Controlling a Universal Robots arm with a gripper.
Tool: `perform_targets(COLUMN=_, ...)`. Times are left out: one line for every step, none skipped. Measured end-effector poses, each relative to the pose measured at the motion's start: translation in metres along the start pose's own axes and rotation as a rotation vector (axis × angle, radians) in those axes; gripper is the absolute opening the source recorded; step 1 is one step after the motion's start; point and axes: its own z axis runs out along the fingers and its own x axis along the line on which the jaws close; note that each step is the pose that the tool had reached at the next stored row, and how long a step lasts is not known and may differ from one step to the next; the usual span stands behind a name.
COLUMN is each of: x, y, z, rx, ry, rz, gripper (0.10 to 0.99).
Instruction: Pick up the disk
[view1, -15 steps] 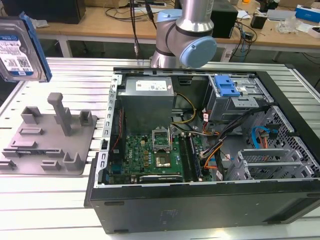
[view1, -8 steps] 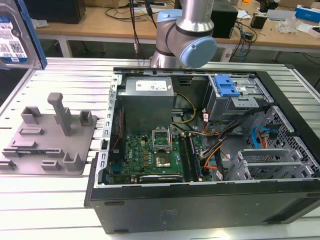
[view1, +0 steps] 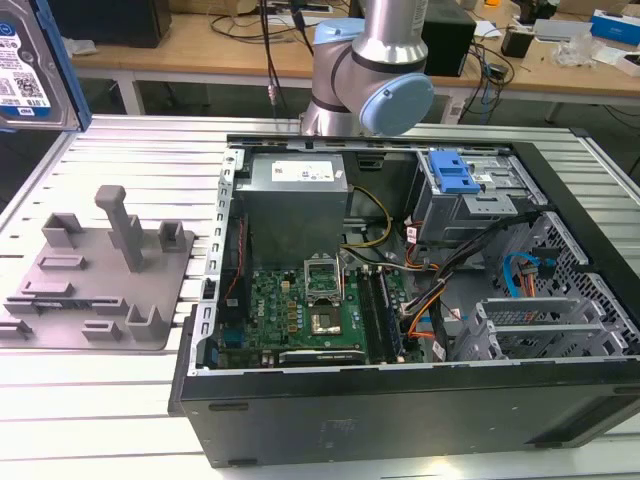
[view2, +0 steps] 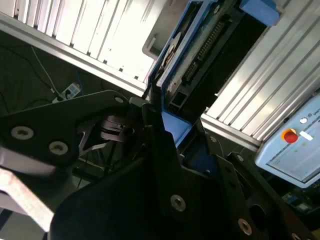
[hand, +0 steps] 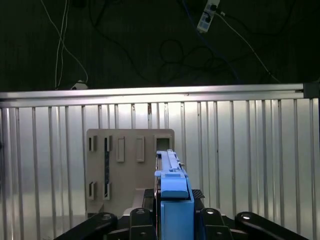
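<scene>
Already aloft, the disk (hand: 172, 192) is riding edge-on between my claw's (hand: 172, 222) black fingers (view2: 165, 165), which are pinching its blue side rails, well above the grey fixture (hand: 131, 167) directly beneath. I am judging the risk as slippage: smooth plastic rails gripped on a narrow edge could twist loose and drop onto the posts. Below, the ribbed aluminium table (hand: 250, 150) is gleaming; beyond its edge, cables and a power strip (hand: 208, 15) are trailing across dark floor

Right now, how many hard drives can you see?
1: the disk, high at the exterior view's left, clamped in the gripper. Others may hide inside the computer case.
</scene>
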Motion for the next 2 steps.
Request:
perform_targets(x=0.0, y=0.0, z=0.0, rx=0.0, ry=-0.0001, rz=0.0, gripper=0.369)
perform_targets(x=0.0, y=0.0, z=0.0, rx=0.0, ry=0.0, rz=0.0, gripper=0.369)
